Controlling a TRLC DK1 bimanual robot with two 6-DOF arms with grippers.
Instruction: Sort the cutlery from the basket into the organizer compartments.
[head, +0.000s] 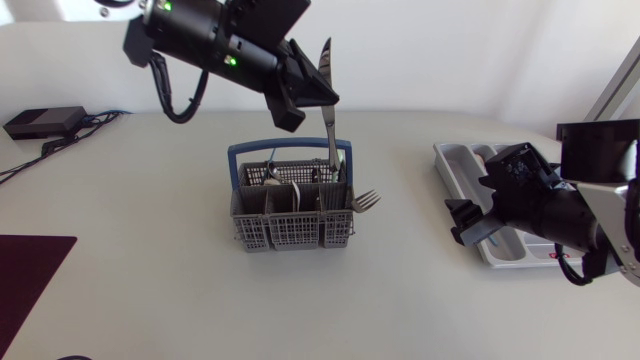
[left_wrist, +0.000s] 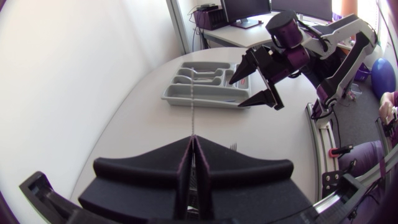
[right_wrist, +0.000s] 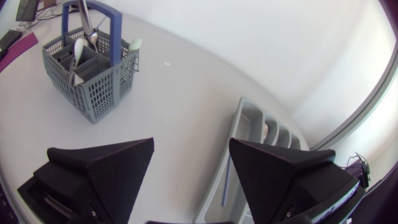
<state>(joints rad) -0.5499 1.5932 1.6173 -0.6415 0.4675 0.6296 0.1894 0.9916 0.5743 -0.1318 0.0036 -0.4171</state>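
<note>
Over basket (head: 285, 232), knife (head: 330, 135) hangs approx upright, clamped in left end effector (head: 318, 100).

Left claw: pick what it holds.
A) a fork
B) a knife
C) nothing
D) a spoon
B: the left claw is shut on a knife, held upright with its blade up, over the basket.
</note>
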